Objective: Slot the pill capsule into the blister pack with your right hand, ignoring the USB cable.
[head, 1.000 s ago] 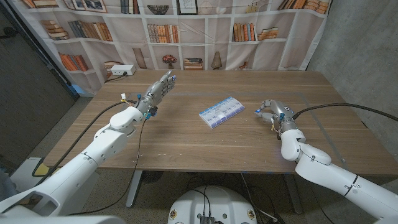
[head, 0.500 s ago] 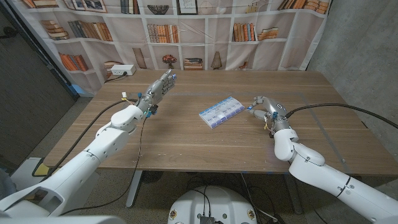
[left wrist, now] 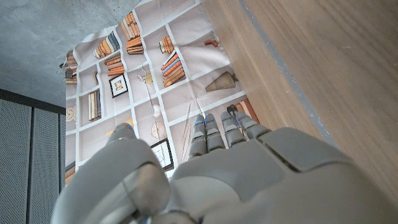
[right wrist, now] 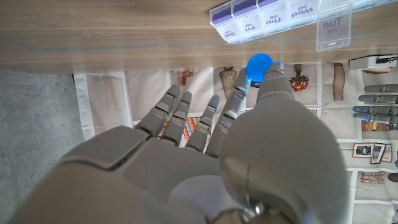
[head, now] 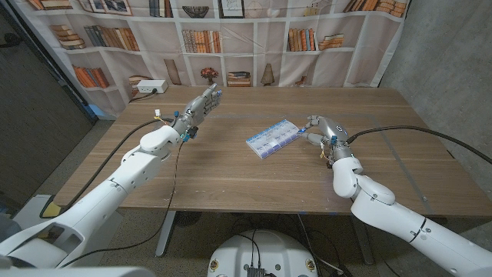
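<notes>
Here, right hand (right wrist: 205, 162) fingers (right wrist: 233, 106) pinch one blue capsule (right wrist: 259, 65) beside one pill organizer (head: 274, 138).

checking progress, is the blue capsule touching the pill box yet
Apart. The right wrist view shows the blue capsule, pinched by the right hand, with clear wood between it and the pill box.

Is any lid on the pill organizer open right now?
Yes, one. On the pill organizer, the Tue lid is flipped out from the row. Sat, Fri, Thu and Wed lie shut. The right hand pinches the blue capsule nearby.

A blue pill capsule (right wrist: 259, 64) is pinched above a weekly pill organizer (head: 274, 138) with one lid open.
</notes>
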### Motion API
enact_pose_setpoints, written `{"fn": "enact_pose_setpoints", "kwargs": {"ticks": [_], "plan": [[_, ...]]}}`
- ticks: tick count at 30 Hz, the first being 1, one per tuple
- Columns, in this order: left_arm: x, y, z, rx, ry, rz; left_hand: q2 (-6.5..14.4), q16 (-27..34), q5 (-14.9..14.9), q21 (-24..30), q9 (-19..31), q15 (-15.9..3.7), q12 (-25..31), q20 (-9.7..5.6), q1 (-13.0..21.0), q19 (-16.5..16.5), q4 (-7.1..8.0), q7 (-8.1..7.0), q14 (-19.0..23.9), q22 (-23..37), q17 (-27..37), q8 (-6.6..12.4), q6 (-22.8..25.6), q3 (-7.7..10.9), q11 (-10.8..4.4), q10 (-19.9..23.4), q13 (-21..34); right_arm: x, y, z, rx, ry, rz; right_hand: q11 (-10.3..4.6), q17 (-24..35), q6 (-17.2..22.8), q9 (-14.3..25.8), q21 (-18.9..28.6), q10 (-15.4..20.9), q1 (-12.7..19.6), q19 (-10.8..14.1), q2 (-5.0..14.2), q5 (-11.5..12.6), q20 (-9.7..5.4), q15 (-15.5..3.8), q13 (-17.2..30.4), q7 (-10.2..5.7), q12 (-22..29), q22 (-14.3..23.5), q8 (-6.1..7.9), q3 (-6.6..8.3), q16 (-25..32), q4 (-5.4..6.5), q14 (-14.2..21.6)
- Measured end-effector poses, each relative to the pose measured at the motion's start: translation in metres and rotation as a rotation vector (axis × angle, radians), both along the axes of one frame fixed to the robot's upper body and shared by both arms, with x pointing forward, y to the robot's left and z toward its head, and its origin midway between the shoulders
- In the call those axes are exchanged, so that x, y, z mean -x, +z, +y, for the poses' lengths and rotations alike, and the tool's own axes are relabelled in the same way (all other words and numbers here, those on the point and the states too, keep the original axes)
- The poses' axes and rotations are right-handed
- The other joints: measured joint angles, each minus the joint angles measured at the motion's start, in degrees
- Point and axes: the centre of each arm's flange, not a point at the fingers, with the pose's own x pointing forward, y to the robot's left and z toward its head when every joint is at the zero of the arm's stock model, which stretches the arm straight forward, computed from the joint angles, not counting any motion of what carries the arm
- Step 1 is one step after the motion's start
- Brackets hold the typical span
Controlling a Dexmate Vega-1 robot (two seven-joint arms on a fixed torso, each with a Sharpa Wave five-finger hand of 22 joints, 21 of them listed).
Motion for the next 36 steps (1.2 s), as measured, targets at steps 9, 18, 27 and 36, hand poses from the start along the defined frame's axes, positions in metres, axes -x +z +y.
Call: {"fn": "enact_pose_setpoints", "kwargs": {"ticks": [9, 18, 27, 36], "plan": [[-0.005, -0.001, -0.002, 0.004, -0.022, 0.002, 0.11, 0.00, 0.00, 0.00, 0.00, 0.22, 0.00, -0.31, 0.11, -0.31, 0.00, 0.32, -0.21, 0.00, 0.00, 0.00, -0.32, 0.00, -0.01, 0.01, 0.00, 0.002, 0.000, 0.015, 0.005, 0.031, -0.002, 0.00, 0.00, 0.00, 0.00, 0.00, 0.00, -0.27, -0.30, 0.26, -0.02, 0.30, 0.22, 0.00, 0.00, 0.00, -0.01, 0.03, 0.00, 0.00, 0.00, -0.22], [-0.006, 0.000, -0.004, 0.002, -0.056, -0.019, 0.10, 0.00, 0.00, 0.00, 0.00, 0.31, 0.00, 0.00, 0.10, -0.63, -0.17, 0.10, -0.30, 0.03, 0.00, 0.00, -0.10, -0.16, -0.29, 0.29, 0.00, 0.006, -0.004, 0.033, 0.014, 0.027, -0.008, 0.00, -0.01, 0.00, -0.16, 0.00, 0.01, -0.27, -0.72, 0.25, -0.18, 0.72, 0.03, 0.12, 0.00, 0.00, -0.01, 0.02, -0.16, -0.22, -0.15, -0.64], [-0.007, 0.002, -0.002, 0.002, -0.082, -0.033, 0.10, 0.00, 0.00, 0.01, 0.00, 0.08, 0.00, 0.00, 0.10, -0.62, -0.25, 0.10, -0.08, 0.03, 0.00, 0.00, -0.10, -0.24, -0.33, 0.33, 0.00, 0.004, -0.006, 0.050, 0.031, 0.021, -0.013, 0.08, -0.01, 0.00, -0.02, 0.00, -0.51, -0.26, -1.44, 0.25, -0.23, 1.44, 0.10, 0.15, 0.00, -0.32, -0.01, 0.02, -0.31, -0.21, -0.30, -1.34], [-0.008, 0.002, 0.007, 0.007, -0.073, -0.040, 0.11, 0.00, -0.22, 0.01, 0.00, 0.09, 0.00, 0.00, 0.11, -0.62, -0.24, -0.21, -0.08, 0.02, 0.00, 0.00, 0.21, -0.23, -0.33, 0.33, 0.00, -0.004, -0.007, 0.064, 0.056, 0.022, 0.016, 0.03, -0.01, 0.00, 0.01, 0.00, -1.04, -0.24, -1.73, 0.25, 0.03, 1.76, 0.10, 0.14, -0.01, -0.54, -0.01, 0.02, -0.55, -0.21, -0.06, -1.94]]}}
